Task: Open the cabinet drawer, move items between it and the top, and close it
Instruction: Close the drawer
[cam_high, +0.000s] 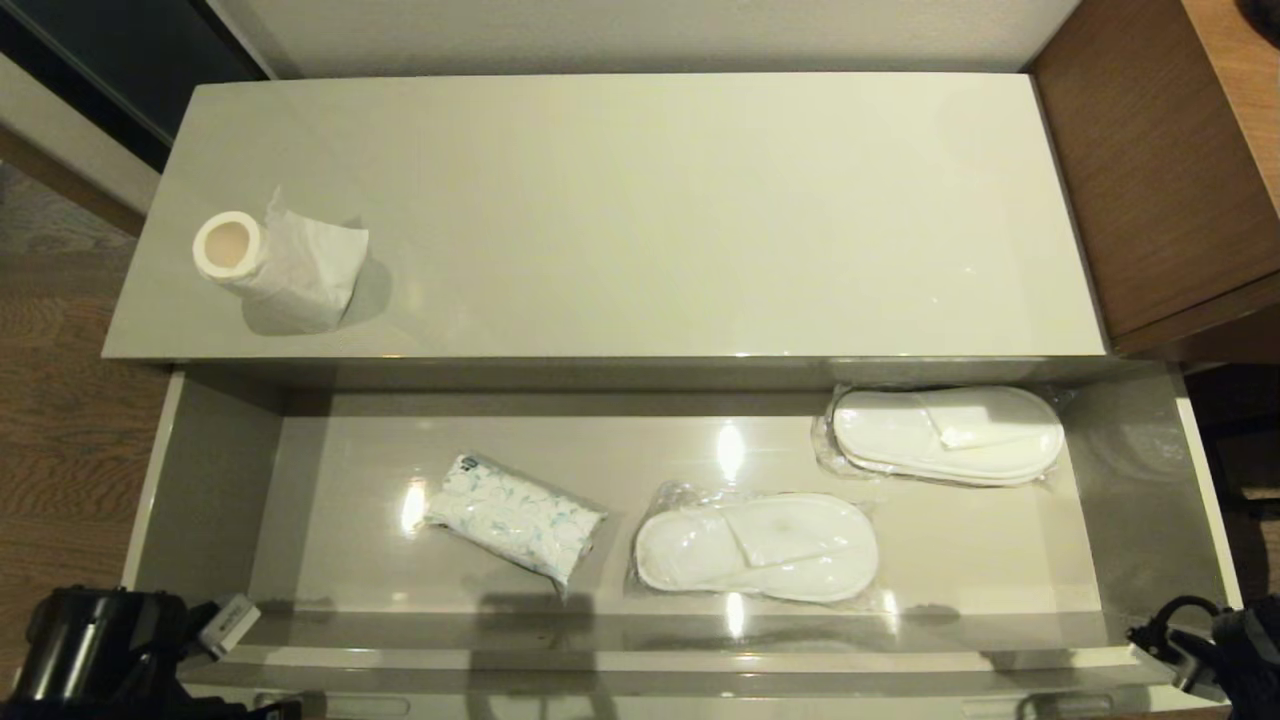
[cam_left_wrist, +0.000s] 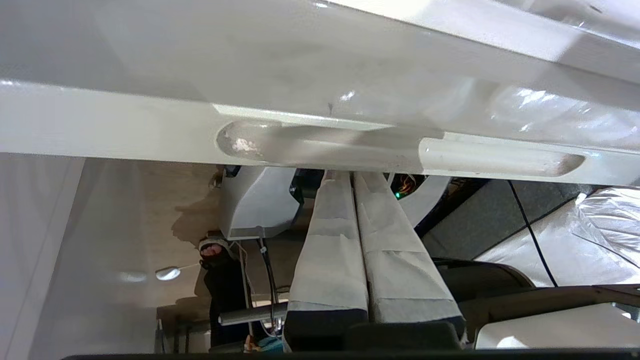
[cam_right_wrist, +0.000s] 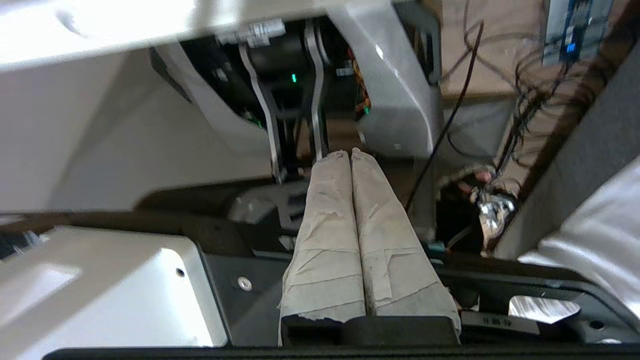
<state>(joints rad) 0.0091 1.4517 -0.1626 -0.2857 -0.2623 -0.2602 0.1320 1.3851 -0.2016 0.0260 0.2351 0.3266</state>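
From the head view, the cabinet drawer (cam_high: 215, 480) stands pulled out below the top (cam_high: 640, 200), where a toilet paper roll (cam_high: 275, 262) lies near the left end. Inside the drawer lie a tissue pack (cam_high: 515, 517) and two bagged pairs of white slippers (cam_high: 757, 546) (cam_high: 947, 433). In the left wrist view, the left gripper (cam_left_wrist: 352, 176) has its taped fingers pressed together, empty, tips just under the drawer's slot handle (cam_left_wrist: 400, 150). In the right wrist view, the right gripper (cam_right_wrist: 350, 154) is likewise closed and empty, below the drawer front's edge (cam_right_wrist: 100, 30).
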